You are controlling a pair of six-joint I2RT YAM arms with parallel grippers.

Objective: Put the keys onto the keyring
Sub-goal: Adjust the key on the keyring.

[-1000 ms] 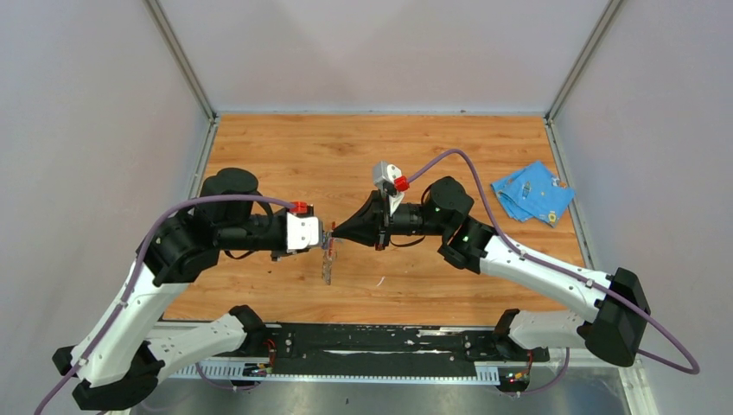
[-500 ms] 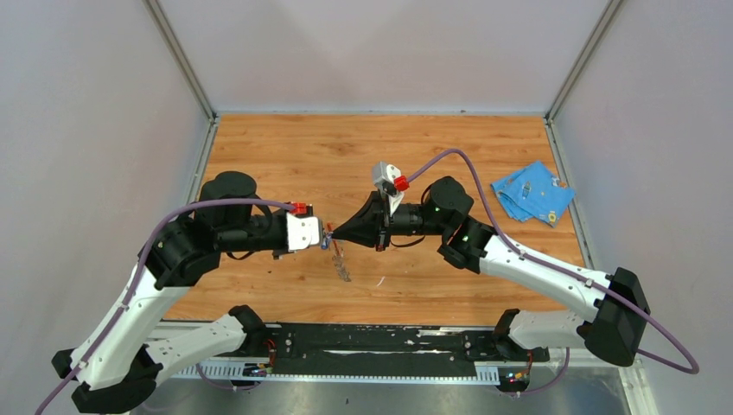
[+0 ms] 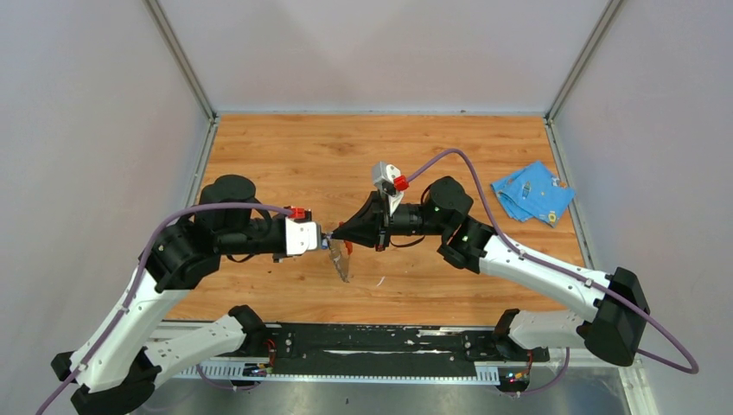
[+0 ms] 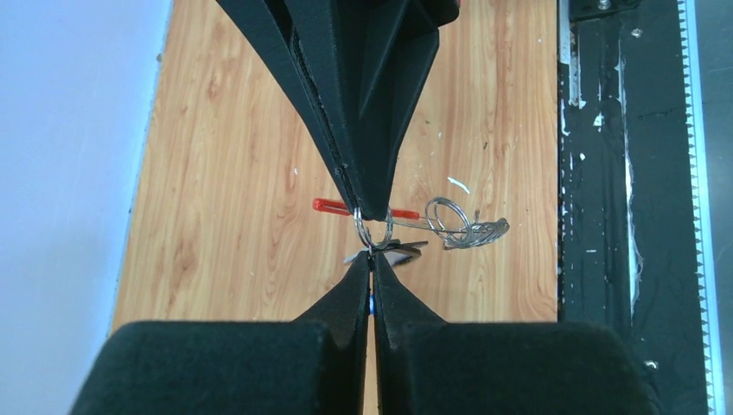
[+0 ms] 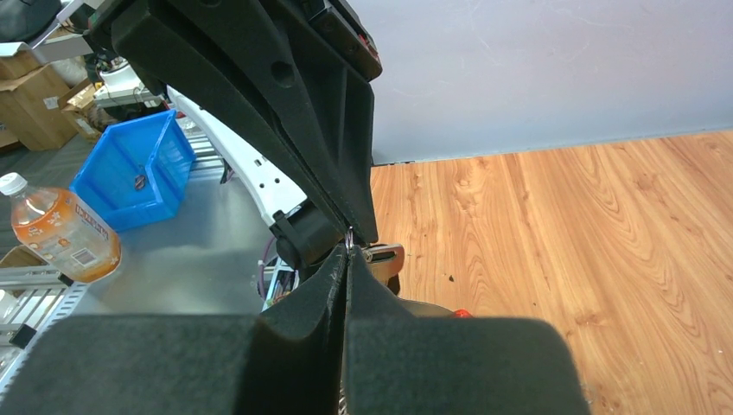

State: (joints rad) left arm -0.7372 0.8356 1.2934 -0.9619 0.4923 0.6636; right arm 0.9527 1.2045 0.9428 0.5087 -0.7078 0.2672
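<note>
The keyring [image 4: 442, 221] is a short strap, red at one end and silvery grey at the other, with coiled wire loops and a small ring [image 4: 358, 228]. It hangs in the air above the table [image 4: 225, 173], right where the two arms meet nose to nose. The right tool [image 4: 367, 210] is closed, pinching the top of the small ring. The left tool [image 4: 372, 259] is closed too, its tips against the ring's opposite edge. A dark piece [image 4: 399, 251] sits just beside those tips and a sliver of blue [image 4: 370, 303] shows in the seam; I can't tell whether either is gripped.
</note>
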